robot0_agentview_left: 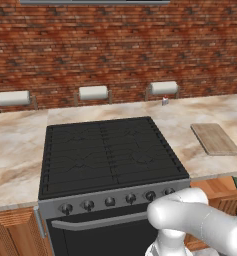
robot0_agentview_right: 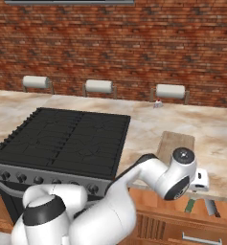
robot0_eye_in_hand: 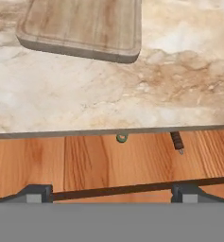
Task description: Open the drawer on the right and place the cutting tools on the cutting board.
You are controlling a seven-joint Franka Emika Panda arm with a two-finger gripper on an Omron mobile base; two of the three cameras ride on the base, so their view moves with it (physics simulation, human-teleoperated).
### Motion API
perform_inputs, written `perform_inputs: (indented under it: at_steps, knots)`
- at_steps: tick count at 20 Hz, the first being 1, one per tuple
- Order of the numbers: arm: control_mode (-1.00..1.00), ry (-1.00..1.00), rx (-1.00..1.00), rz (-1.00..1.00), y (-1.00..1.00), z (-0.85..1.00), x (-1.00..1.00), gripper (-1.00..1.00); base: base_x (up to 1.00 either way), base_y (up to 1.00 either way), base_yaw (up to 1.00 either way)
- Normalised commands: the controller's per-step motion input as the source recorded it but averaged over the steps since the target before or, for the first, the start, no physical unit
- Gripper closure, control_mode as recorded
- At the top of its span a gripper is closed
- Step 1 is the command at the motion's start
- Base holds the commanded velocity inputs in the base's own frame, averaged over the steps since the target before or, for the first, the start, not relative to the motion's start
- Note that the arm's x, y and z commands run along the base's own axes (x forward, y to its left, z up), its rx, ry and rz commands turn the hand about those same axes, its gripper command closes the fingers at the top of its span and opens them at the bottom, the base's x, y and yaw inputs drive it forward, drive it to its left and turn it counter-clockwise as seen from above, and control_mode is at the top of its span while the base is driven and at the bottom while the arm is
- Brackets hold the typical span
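The drawer stood open under the counter, two cutting tools peeking from beneath its edge, apparently half hidden. The gripper hovered above, fingers spread and empty. Reaching in risked striking the overhang; the board lay beyond.

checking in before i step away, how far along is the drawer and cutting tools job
Done: the drawer is pulled open under the counter edge. In hand: the open gripper hangs over the drawer, holding nothing. Left: both tools, the green-ended one and the dark knife-like one, lie in the drawer, half hidden under the counter lip. The cutting board is bare, so both must be moved.
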Motion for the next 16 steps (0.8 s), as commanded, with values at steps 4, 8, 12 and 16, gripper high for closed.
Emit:
perform_inputs:
  at_steps: [4, 8, 12, 16]
  knots:
    - [-1.0, 0.18, 0.0, 0.0, 0.01, -0.22, 0.0, -1.0, 0.0, 0.0, 0.0]
    - [-1.0, 0.15, 0.0, 0.0, 0.08, -0.2, 0.06, -1.0, 0.0, 0.0, 0.0]
    - [-1.0, 0.11, 0.0, 0.0, 0.11, -0.19, 0.06, -1.0, 0.0, 0.0, 0.0]
    - [-1.0, 0.03, 0.0, 0.0, 0.08, -0.16, 0.0, -1.0, 0.0, 0.0, 0.0]
